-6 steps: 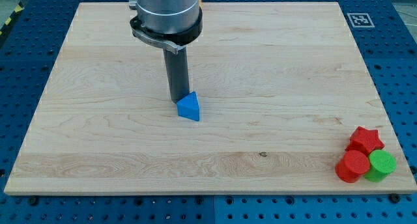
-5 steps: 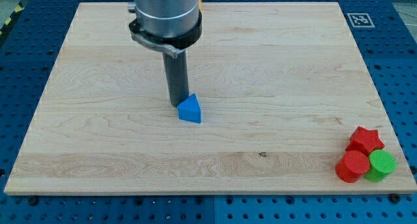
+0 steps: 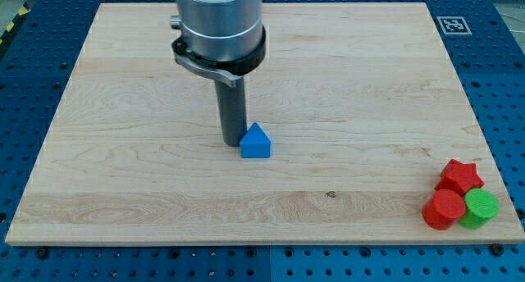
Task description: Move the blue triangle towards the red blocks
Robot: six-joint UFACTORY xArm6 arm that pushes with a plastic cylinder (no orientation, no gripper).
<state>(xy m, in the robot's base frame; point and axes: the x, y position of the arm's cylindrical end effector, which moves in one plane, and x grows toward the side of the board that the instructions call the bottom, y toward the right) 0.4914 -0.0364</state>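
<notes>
The blue triangle (image 3: 256, 142) lies near the middle of the wooden board (image 3: 123, 175). My tip (image 3: 232, 142) stands on the board touching the triangle's left side. A red star (image 3: 460, 175) and a red cylinder (image 3: 444, 209) sit together at the board's bottom right corner, far to the right of the triangle and lower in the view.
A green cylinder (image 3: 479, 208) sits against the red cylinder's right side, just below the red star. A black-and-white marker tag (image 3: 450, 25) is at the board's top right corner. Blue perforated table (image 3: 25, 85) surrounds the board.
My tip has moved right and slightly down the view, and the blue triangle has slid the same way and turned a little.
</notes>
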